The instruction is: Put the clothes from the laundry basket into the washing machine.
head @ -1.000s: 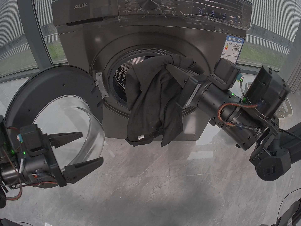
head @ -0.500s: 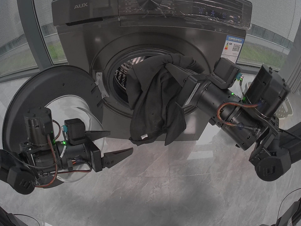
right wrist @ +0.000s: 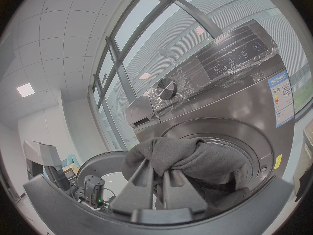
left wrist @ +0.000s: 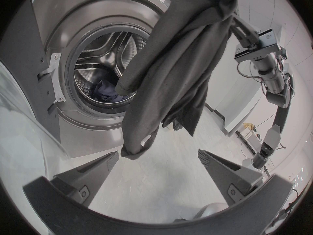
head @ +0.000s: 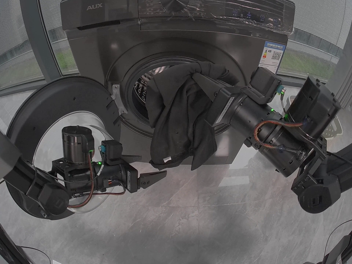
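A dark grey garment (head: 176,118) hangs in front of the washing machine's (head: 110,48) round opening, its hem well above the floor. My right gripper (head: 200,78) is shut on the garment's top fold, level with the upper part of the opening. In the right wrist view the fingers (right wrist: 143,177) pinch the bunched garment (right wrist: 195,160). My left gripper (head: 146,167) is open, well above the floor, just left of the hem. The left wrist view shows its open gripper (left wrist: 159,160) below the garment (left wrist: 176,66). A dark blue cloth (left wrist: 106,92) lies inside the drum.
The washer door (head: 55,99) is swung open to the left, behind my left arm. A white perforated object (head: 332,127) sits on the floor at the right, behind my right arm. Grey floor stretches in front of the machine.
My left arm swung from the lower left toward the centre, bringing its open gripper close to the garment's hem. The right gripper and garment barely shifted.
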